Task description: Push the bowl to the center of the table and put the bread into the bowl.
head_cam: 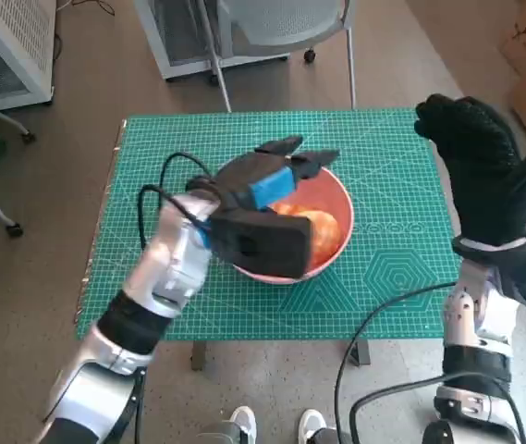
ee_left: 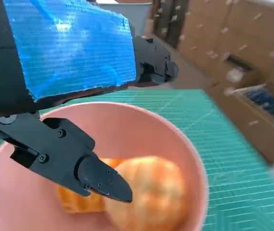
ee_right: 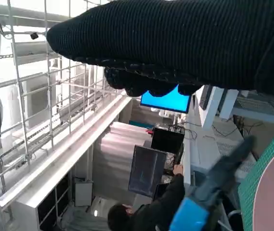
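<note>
The task is looking close to finished. Nearest, the left hand [head_cam: 267, 199] is hovering over the bowl [head_cam: 336, 199], fingers apart and gripping nothing; the fingertips are well above the bread [ee_left: 146, 192], not touching it. The bread, golden-orange and rounded, is resting inside the pink bowl, which is sitting near the middle of the green table [head_cam: 392, 268]. At the right edge, the right hand [head_cam: 484, 171] is raised, spread and holding nothing. What seems left is withdrawing the left hand.

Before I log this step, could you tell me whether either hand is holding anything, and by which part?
Nothing is held: the bread lies in the bowl under the left hand, and the right hand is raised, empty.
</note>
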{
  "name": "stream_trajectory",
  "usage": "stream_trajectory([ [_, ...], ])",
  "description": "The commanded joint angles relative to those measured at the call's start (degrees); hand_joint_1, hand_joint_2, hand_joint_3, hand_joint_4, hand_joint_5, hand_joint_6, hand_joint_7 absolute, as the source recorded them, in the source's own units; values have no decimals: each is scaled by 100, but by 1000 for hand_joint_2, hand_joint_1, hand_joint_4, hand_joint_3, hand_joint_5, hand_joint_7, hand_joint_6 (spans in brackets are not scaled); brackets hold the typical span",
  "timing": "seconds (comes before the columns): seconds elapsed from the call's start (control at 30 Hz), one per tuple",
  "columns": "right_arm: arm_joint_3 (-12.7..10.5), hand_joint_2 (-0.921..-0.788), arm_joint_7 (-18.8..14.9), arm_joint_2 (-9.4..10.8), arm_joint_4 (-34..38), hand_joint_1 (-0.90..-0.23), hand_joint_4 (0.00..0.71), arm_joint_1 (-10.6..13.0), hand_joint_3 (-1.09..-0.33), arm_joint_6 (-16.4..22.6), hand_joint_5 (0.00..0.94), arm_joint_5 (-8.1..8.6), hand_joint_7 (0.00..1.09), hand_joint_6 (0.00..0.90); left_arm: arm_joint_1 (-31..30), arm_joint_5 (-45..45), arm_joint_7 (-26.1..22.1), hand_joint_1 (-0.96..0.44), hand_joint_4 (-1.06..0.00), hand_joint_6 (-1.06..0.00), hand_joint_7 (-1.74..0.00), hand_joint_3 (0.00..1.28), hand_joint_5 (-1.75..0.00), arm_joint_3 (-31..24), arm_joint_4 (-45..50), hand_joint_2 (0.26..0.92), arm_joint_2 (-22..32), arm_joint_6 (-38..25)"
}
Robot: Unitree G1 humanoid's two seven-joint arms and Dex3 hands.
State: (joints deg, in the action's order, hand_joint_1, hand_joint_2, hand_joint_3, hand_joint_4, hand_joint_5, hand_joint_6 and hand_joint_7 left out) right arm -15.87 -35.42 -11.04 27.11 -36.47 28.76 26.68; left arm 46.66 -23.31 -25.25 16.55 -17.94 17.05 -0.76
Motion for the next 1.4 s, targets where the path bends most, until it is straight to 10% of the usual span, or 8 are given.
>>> stream_trajectory([
  [0.03, 23, -921, 110, 33, -27, -650, 262, -31, -748, -77, 1, -49, 2, 357, -336, 1402, -57, -717, 1, -156, -8, 48, 1, -1005, -142, 899, -77, 714],
  [0.47, 37, -921, 281, 23, 216, -653, 266, -298, -742, 97, 2, -209, 11, 375, -1129, 4169, 102, -771, 1, -192, -35, 383, 1, -2510, 345, 921, -1159, 1793],
  [0.83, 164, -921, 571, 98, 347, -665, 260, -417, -747, 369, 0, -578, 17, 388, -1481, 4140, 259, -731, -6, -189, -58, 420, -3, -2595, 571, 921, -1097, 2122],
  [1.4, 287, -921, 624, 106, 280, -664, 255, -471, -728, 304, 0, -595, 16, 391, -1622, 4236, 182, -680, 1, -2, -392, 403, 1, -2619, 742, 921, -1009, 2022],
])
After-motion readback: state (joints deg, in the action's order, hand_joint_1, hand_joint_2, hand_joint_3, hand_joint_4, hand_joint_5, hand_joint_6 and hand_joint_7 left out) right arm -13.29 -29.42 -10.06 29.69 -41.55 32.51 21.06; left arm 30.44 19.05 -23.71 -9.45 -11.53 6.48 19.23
